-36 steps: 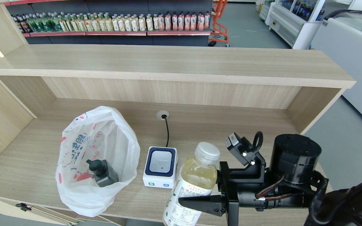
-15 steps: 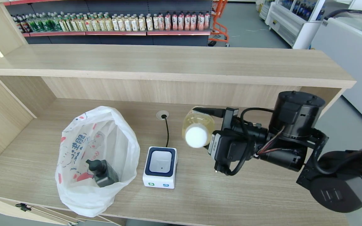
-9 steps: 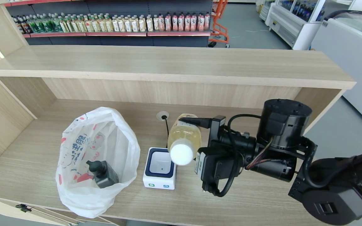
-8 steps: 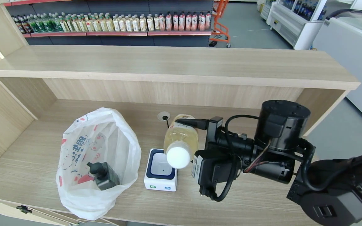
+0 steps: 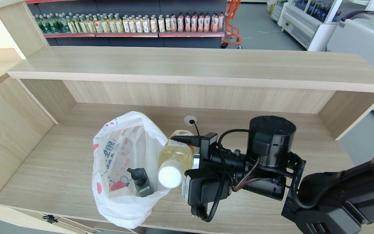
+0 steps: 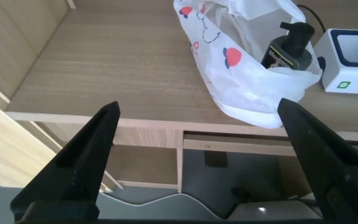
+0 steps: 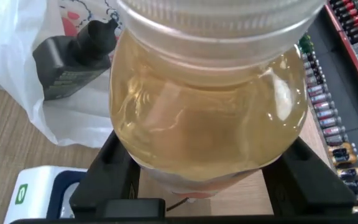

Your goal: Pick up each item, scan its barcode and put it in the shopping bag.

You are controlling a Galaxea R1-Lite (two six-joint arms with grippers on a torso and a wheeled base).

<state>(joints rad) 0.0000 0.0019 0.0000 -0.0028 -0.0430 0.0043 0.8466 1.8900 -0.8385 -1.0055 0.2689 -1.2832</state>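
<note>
My right gripper is shut on a clear bottle of yellow drink, held on its side with the white cap toward me, at the right rim of the white shopping bag. In the right wrist view the bottle sits between the fingers, right of the bag. A dark pump bottle lies inside the bag. The white scanner stands right of the bag. My left gripper hangs open and empty in front of the counter's edge.
The counter has a raised back wall and a high shelf behind it. Side walls close the counter at left and right. The scanner's cable runs to a hole at the back. Store shelves of drinks stand beyond.
My right gripper turned the bottle from upright onto its side, then carried it left past the scanner to the bag's rim. The head camera has also shifted, moving the whole scene rightward.
</note>
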